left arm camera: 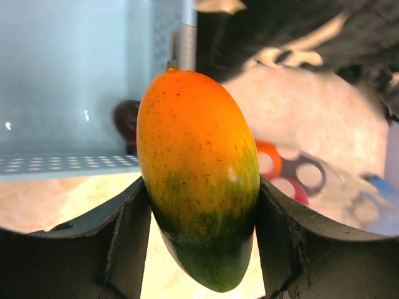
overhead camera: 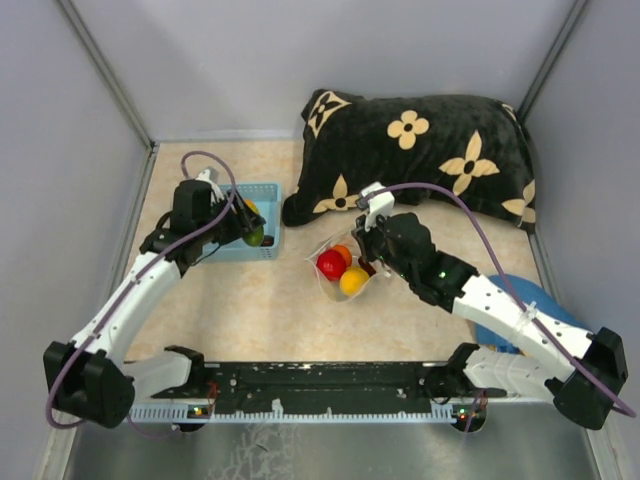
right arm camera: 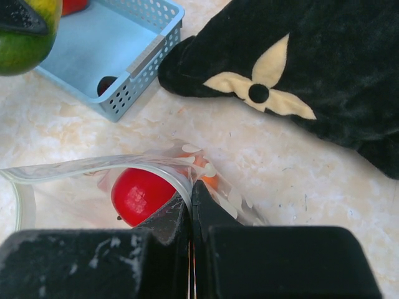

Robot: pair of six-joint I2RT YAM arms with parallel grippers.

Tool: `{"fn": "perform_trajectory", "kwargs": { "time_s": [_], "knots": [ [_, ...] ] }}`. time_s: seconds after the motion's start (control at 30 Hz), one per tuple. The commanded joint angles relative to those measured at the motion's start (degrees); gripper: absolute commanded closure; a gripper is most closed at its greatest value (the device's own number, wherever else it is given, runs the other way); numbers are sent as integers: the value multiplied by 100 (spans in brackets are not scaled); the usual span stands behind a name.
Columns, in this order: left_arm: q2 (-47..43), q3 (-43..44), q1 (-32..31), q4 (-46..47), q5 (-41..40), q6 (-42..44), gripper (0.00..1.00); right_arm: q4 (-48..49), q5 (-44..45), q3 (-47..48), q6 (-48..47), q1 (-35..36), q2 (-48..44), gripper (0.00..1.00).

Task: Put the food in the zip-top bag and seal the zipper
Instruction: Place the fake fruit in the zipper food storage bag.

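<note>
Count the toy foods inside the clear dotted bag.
4: a red one, an orange one just behind it, a yellow one nearest the arm bases, a dark red-brown one by the right gripper. The right gripper could hide others.

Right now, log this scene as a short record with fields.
Left pincer: shut on orange-green mango, by the blue basket
Right pincer: shut on the zip-top bag at its mouth edge
Bag mouth: open, unsealed
In bag: red piece, orange piece, yellow piece, dark red-brown piece
In basket: dark piece, red piece
Behind: black flowered pillow
</note>
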Motion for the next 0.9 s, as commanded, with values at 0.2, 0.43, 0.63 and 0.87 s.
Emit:
{"fn": "perform_trajectory", "kwargs": {
  "time_s": [0.2,0.43,0.63,0.87],
  "knots": [
    [-808,-11,-1201,-28,949,321,60,410,58,530,-476,21,-25,100],
    [-1386,-59,-1368,72,1940,414,60,431,25,567,-594,20,72,100],
    [-1406,-19,-1860,256,2472,413,61,509,2,615,-563,22,159,100],
    [-1000,71,-2929,516,2179,354,60,544,-85,658,-491,20,212,100]
  ]
}}
